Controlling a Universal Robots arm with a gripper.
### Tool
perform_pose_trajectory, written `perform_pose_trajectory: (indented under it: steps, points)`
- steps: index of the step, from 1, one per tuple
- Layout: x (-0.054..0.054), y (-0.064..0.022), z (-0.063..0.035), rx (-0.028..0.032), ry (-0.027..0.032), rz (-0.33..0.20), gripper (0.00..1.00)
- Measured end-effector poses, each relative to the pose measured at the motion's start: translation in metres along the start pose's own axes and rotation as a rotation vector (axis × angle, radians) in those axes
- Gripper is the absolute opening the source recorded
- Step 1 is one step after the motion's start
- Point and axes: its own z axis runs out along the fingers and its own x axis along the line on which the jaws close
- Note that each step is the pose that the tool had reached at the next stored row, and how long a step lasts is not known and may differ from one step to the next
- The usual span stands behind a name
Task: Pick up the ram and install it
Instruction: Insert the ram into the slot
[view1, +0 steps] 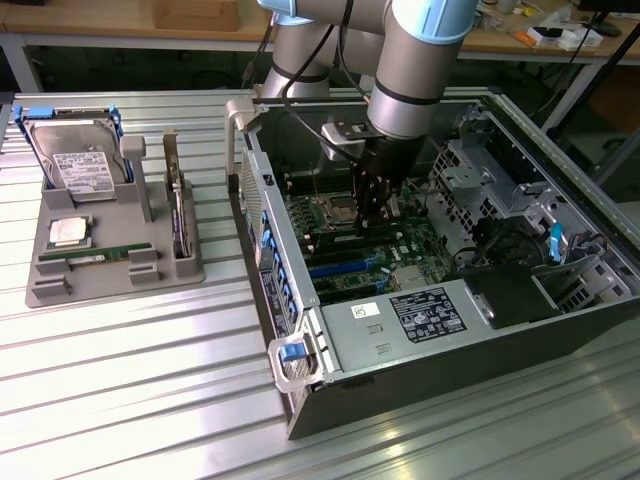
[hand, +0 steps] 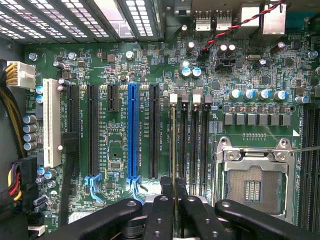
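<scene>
Where the wrist view looks down past the two black fingers (hand: 161, 212), the gripper (hand: 174, 192) is nearly closed on the ram (hand: 173, 145), seen edge-on as a thin greenish-gold line running from between the fingertips up along a memory slot (hand: 183, 142) on the motherboard (hand: 125, 65); how deep the ram sits in that slot cannot be told, since its lower end is hidden by the fingers. In the exterior view the gripper (view1: 373, 218) hangs inside the open computer case (view1: 440, 340), fingertips low over the board just beside the empty processor socket (view1: 335, 210); the ram itself is too thin and shadowed there to make out. Beside the slots in the wrist view lie a blue expansion slot (hand: 132, 130) and a white one (hand: 48, 122); the socket (hand: 252, 185) is partly cut off by a finger. Well apart, on the exterior view's left, a grey parts tray (view1: 110, 270) on the slatted metal table (view1: 120, 400) holds a hard drive (view1: 75, 155) at the far end, a silver processor chip (view1: 68, 232), a second ram stick (view1: 95, 257) standing on its long edge, and a card with a metal bracket (view1: 176, 215) standing on edge. The arm's upper part is cut off at the frame's far edge.
</scene>
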Motion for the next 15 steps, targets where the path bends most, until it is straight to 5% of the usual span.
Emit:
perform_pose_trajectory:
  steps: [15]
  points:
    - [-0.0001,0.0000,0.0007,-0.0008,-0.0002,0.009,0.13]
